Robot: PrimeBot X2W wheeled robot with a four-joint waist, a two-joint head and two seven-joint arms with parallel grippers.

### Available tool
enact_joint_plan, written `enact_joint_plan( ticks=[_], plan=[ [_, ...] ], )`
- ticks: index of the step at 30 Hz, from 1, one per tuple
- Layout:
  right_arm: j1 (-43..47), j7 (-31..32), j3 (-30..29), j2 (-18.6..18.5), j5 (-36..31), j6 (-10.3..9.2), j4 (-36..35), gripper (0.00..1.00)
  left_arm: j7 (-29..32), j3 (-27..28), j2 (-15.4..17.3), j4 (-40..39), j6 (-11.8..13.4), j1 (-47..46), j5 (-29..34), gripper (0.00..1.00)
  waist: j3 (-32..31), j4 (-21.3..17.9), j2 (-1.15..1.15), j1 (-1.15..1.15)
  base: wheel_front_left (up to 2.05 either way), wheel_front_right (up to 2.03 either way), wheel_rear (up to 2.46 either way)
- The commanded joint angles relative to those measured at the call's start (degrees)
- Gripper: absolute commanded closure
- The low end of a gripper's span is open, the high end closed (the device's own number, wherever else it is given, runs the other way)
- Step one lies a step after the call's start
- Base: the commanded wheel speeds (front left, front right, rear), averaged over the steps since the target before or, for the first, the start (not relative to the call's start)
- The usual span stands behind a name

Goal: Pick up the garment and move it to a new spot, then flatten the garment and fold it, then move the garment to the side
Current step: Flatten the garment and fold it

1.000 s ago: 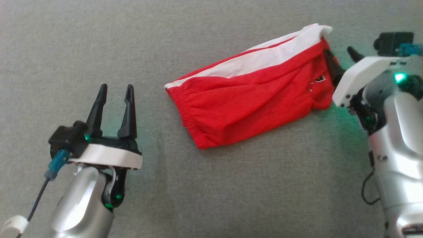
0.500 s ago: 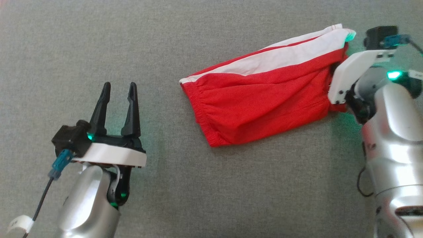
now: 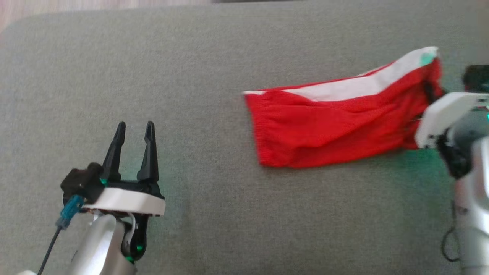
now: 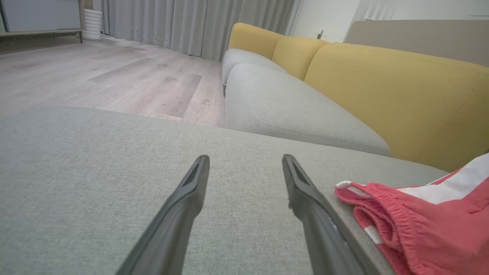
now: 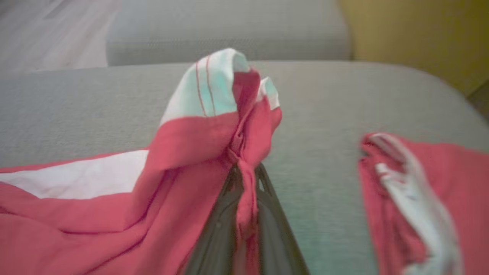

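The garment (image 3: 328, 130) is soft red cloth with a smooth white band. The cushion (image 3: 191, 76) is matt grey woven fabric. The left gripper (image 3: 135, 125) has matt black plastic fingers.

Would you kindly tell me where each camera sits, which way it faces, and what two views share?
Head view: on the head, facing down on the grey cushion and red garment; shows the open left claw and pale right wrist.
Left wrist view: on the left wrist, looking low along its fingers toward a yellow sofa.
Right wrist view: on the right wrist, looking along the right claw, shut on the garment's edge.
Shared: head and left wrist views both show the left claw and garment.
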Motion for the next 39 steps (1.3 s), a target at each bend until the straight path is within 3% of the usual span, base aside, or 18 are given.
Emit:
enact_joint_plan(
  ticks=[1, 9, 16, 21, 29, 30, 31, 36, 39],
  plan=[
    [0.9, 1.1, -0.5, -1.4, -1.3, 0.39, -5.7, 1.0, -0.5, 2.1, 1.3, -1.5, -0.3, -0.4, 0.8, 0.0, -1.6, -1.2, 0.0, 0.0, 0.0, 0.0, 0.0],
    [6.3, 6.8, -1.9, -0.9, -3.0, 0.39, -17.7, 1.0, -0.5, 1.2, 1.2, -1.3, -0.4, 0.2, 0.8, 0.0, -2.9, -1.4, 0.0, 0.0, 0.0, 0.0, 0.0],
    [7.7, 12.0, 9.6, 3.1, -0.9, 0.39, -24.6, 1.0, -0.5, 0.9, 1.5, -1.3, -0.4, 0.3, 0.4, 0.0, -3.0, -1.0, 0.0, 0.0, 0.0, 0.0, 0.0],
    [5.1, 12.3, 20.1, 5.5, 1.7, 0.39, -21.9, 1.0, -0.5, 0.8, 1.5, -1.3, -0.4, -0.1, 0.1, 0.0, -2.6, -0.1, 0.0, 0.0, 0.0, 0.0, 0.0],
    [1.5, 9.5, 29.3, 6.4, 5.3, 0.39, -13.5, 1.0, -0.5, 0.1, 1.1, -0.9, -0.5, -0.7, -0.1, 0.0, -2.5, 2.2, 0.0, 0.0, 0.0, 0.0, 0.0],
    [1.4, 9.5, 30.1, 6.4, 6.3, 0.39, -12.8, 0.93, -0.5, 0.1, 1.0, -0.9, -0.5, -0.6, -0.2, 0.0, -2.6, 2.3, 0.0, 0.0, 0.0, 0.0, 0.0],
    [1.3, 9.4, 30.8, 6.4, 7.4, 0.39, -12.3, 0.0, -0.5, 0.1, 1.0, -0.9, -0.5, -0.5, -0.2, 0.0, -2.6, 2.4, 0.0, 0.0, 0.0, 0.0, 0.0],
    [1.8, 7.4, 31.6, 6.4, 15.6, 0.39, -14.1, 0.0, -0.5, 0.5, 1.1, -0.7, -0.2, 0.2, -0.4, 0.0, -3.5, 2.0, 0.0, 0.0, 0.0, 0.0, 0.0],
    [2.2, 6.0, 29.2, 6.1, 16.5, 0.39, -17.6, 0.0, -0.5, 0.9, 1.4, -0.7, 0.0, 0.8, -0.5, 0.0, -4.3, 1.3, 0.0, 0.0, 0.0, 0.0, 0.0]
  ],
)
